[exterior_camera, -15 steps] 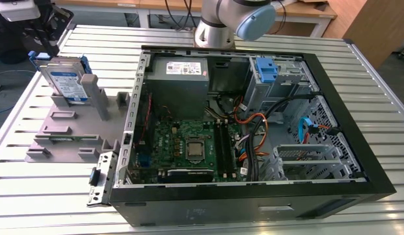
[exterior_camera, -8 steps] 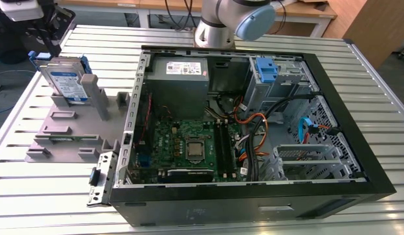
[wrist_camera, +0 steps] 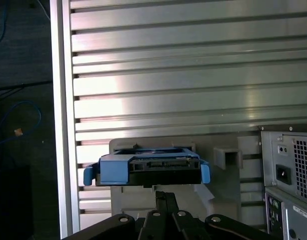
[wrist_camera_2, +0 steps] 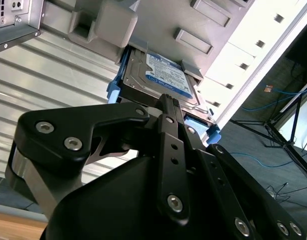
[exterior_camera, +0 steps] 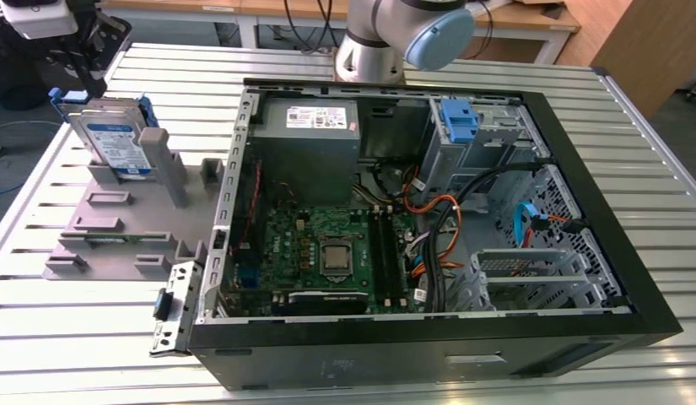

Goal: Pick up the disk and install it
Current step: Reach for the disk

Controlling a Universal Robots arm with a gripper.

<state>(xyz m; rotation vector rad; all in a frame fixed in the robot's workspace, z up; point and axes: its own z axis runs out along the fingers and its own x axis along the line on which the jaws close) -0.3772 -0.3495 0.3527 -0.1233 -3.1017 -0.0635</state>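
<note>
The disk (exterior_camera: 114, 139) is a silver drive with a white-and-blue label in a blue carrier. It stands on edge in a grey holder (exterior_camera: 105, 224) on the exterior view's left. My gripper (exterior_camera: 87, 84) hangs just above the disk's top edge. In the second wrist view the black fingers (wrist_camera_2: 169, 130) lie pressed together, and the gripper (wrist_camera_2: 167, 100) ends right at the edge of the disk (wrist_camera_2: 161, 75). In the first wrist view the gripper (wrist_camera: 165, 194) is shut, close to the narrow end of the disk (wrist_camera: 148, 170), with nothing between its fingers.
An open computer case (exterior_camera: 438, 342) lies on the slatted metal table (exterior_camera: 89, 337), to the exterior view's right of the holder. Inside are a grey power-supply box (exterior_camera: 308, 118), a green motherboard (exterior_camera: 325, 245), cables, and a blue bracket (exterior_camera: 461, 122) in the drive bay.
</note>
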